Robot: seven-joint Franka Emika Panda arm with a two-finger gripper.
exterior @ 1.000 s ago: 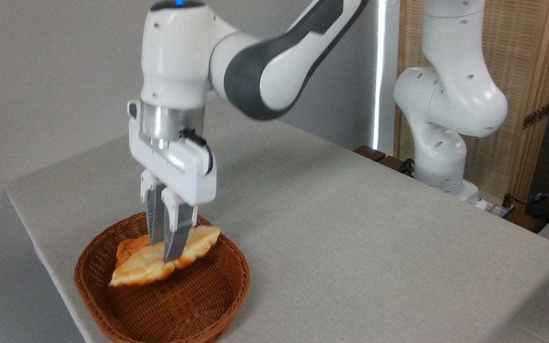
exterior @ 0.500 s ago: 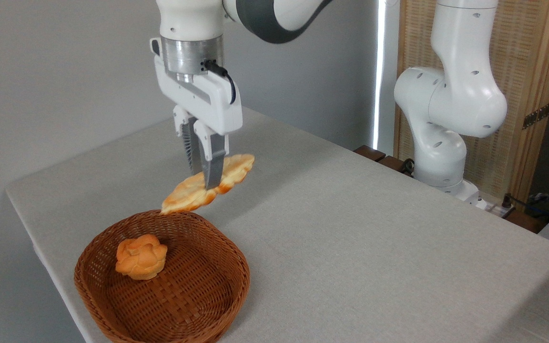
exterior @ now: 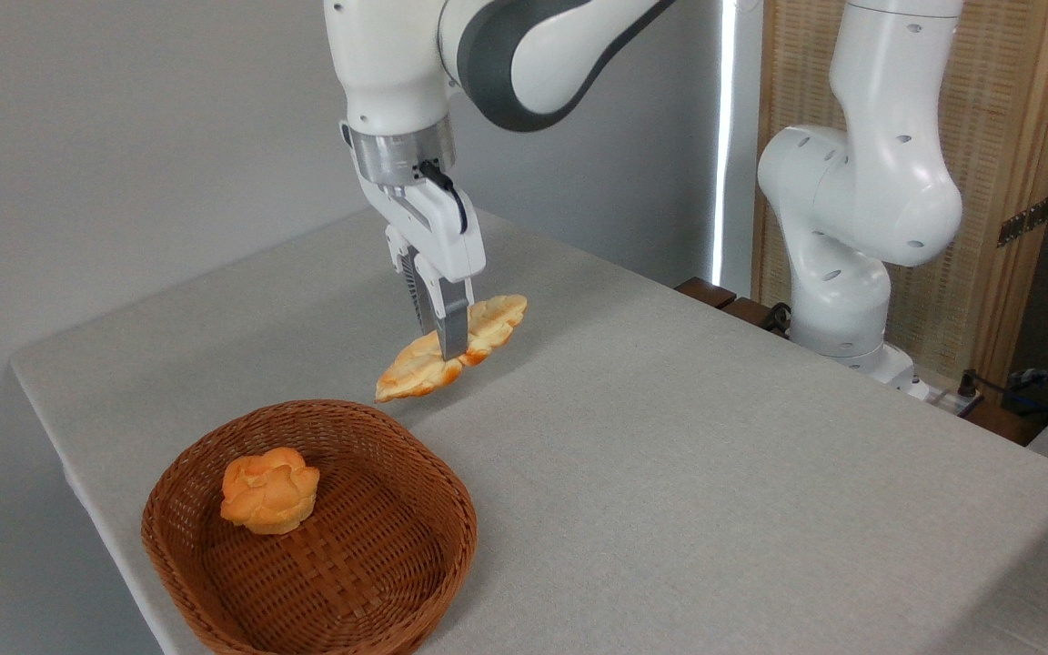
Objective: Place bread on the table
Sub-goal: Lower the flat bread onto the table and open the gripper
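Observation:
The bread (exterior: 415, 368), a long flat braided loaf with browner scalloped edges, hangs tilted just above the table (exterior: 670, 437), its lower left end close to the cloth. My gripper (exterior: 448, 346) is shut on the loaf's middle, pointing down, beyond the basket's far rim. The grey-beige cloth fills the whole surface below.
A brown wicker basket (exterior: 378, 582) sits at the front left corner with a small round orange knotted bun (exterior: 269, 488) inside. The arm's white base (exterior: 842, 264) stands at the back right, beside a wooden screen. The table's left edge runs close to the basket.
The gripper lifted the loaf out of the basket, uncovering the bun, then carried it right and away from the basket and lowered it toward the cloth.

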